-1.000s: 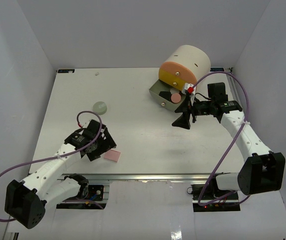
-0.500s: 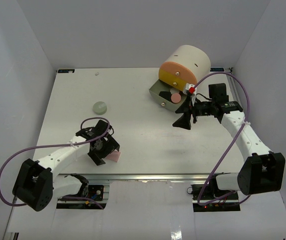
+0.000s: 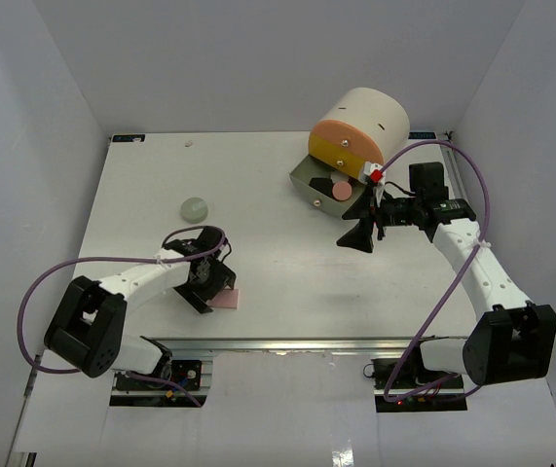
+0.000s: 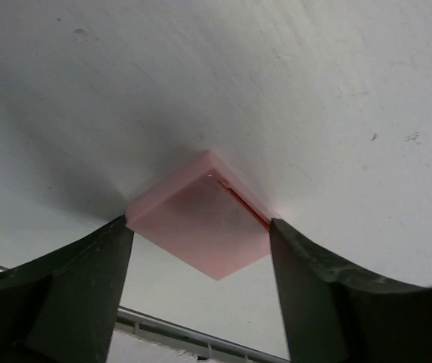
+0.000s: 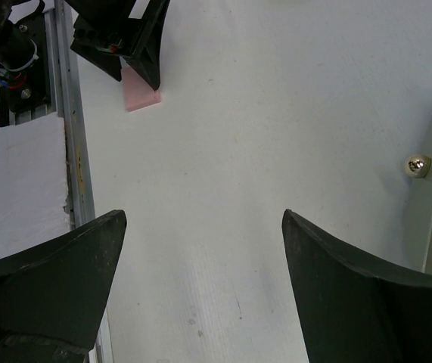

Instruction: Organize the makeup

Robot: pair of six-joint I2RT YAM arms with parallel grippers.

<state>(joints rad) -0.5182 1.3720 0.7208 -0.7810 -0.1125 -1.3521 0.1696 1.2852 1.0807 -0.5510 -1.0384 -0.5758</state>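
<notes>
Left gripper [image 4: 200, 231] is down at the flat pink square [image 4: 199, 225], which lies flat on the table [image 3: 278, 263] near the front edge; fingers [image 4: 76, 280] are spread to either side, tips right at its corners, not squeezing as far as I can see; right gripper [image 3: 356, 236] hangs over bare table beside the cream cylinder [image 3: 367, 122], fingers [image 5: 45, 280] wide apart with nothing in them; a pink round compact [image 3: 339, 188] sits in the open grey drawer [image 3: 307, 181].

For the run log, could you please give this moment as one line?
left gripper open around pink square on table | right gripper open, empty
</notes>
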